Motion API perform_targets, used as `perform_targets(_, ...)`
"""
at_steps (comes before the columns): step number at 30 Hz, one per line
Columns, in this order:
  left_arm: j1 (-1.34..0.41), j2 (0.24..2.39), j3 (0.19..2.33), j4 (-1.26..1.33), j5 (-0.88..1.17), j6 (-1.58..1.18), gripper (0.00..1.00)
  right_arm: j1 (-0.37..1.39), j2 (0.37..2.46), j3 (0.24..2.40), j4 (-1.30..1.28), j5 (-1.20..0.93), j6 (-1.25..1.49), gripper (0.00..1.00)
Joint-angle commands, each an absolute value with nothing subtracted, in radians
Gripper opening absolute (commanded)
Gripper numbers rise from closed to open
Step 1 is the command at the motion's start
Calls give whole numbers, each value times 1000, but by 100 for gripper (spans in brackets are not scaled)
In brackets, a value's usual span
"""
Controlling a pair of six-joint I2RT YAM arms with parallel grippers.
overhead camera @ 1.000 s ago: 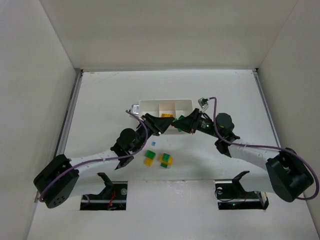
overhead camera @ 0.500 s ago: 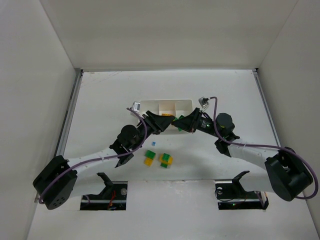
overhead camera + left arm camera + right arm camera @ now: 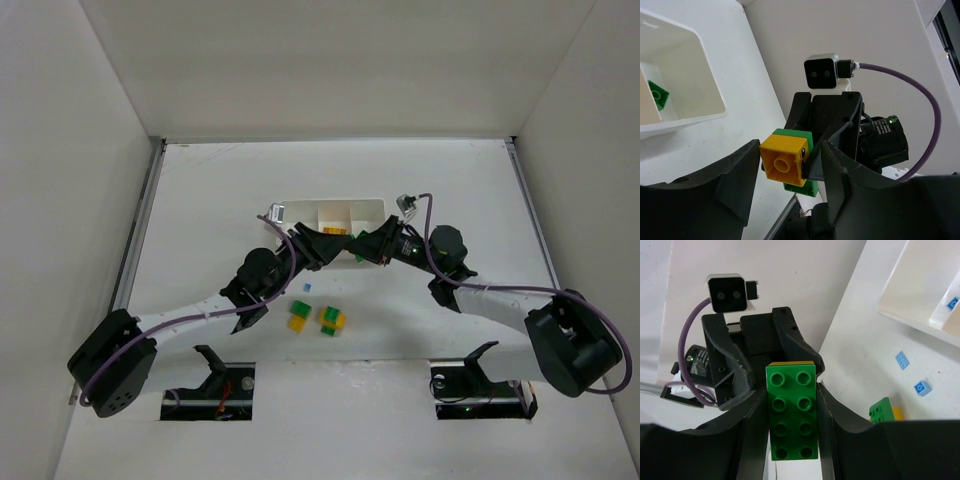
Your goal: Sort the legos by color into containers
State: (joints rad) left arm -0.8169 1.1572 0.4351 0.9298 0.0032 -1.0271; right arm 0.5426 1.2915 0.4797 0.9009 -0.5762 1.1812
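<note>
A green lego (image 3: 791, 410), two studs by four, is clamped by its long sides in my right gripper (image 3: 791, 390). A yellow lego (image 3: 785, 162) is stuck to its back. My left gripper (image 3: 790, 150) is still open around that yellow lego from the opposite side. In the top view the left gripper (image 3: 325, 247) and the right gripper (image 3: 358, 245) meet tip to tip over the front of the white tray (image 3: 330, 202). The tray's end container (image 3: 695, 65) holds one green lego (image 3: 657, 94). Another container (image 3: 920, 305) holds a light blue piece (image 3: 952, 303).
Near the arms two green-and-yellow stacks (image 3: 299, 315) (image 3: 331, 319) lie on the table, with a tiny light blue lego (image 3: 307, 287) just beyond them. The right wrist view shows two loose blue pieces (image 3: 901, 360) (image 3: 921, 387) and one stack (image 3: 882, 410). White walls enclose the table.
Both grippers, still meeting at the stack, have crept a little toward the tray. The bricks on the table have not moved.
</note>
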Motion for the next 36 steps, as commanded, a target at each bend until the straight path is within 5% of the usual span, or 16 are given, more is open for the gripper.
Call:
perform_targets(1,-835,1151,477,983,31,-1045,47,541,1308,514,997,-569,1160,24)
perform_targets(18,-821,1081,440,974,-32,-1066,20,541,1316,488,1014,-558,1166,40)
perform_targets(36,-759,1100,408,986,-17,-1100,18,538,1316,480,1015,-569,1160,62)
